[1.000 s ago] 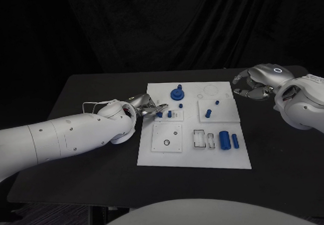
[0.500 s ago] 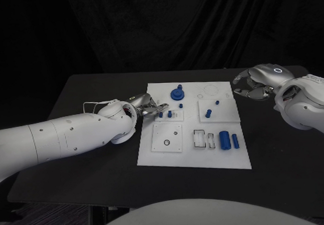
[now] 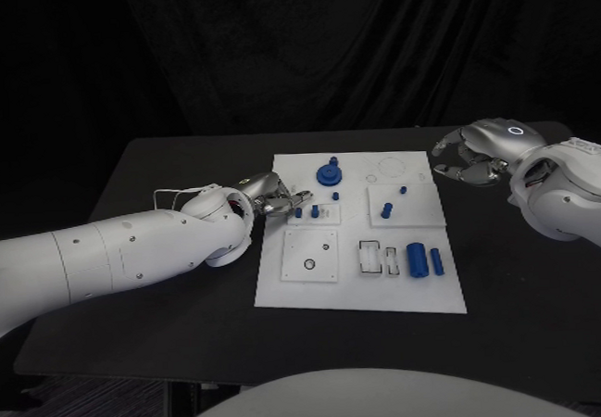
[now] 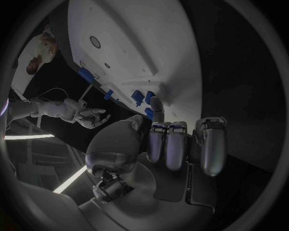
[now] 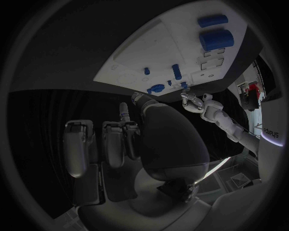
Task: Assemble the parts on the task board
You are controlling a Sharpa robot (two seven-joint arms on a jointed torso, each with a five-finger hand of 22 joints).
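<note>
black table (image 3: 171, 298), white task board (image 3: 364, 294) lying flat at its middle

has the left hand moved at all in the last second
No. The left hand sits at the same spot by the task board's left edge, beside the small blue peg, as before.

The counter (image 3: 184, 297) is plain black, with nothing printed on it. On it lies the task board (image 3: 358, 294), white all over, marked with thin dark outlines and a few small dark rings. The parts (image 3: 417, 257) are a strong blue, the same shade on each. Both arms are white and dotted with small dark spots; the left hand (image 3: 271, 197) is silver, and so is the right hand (image 3: 465, 160), which carries a small white ring mark on its back.
</note>
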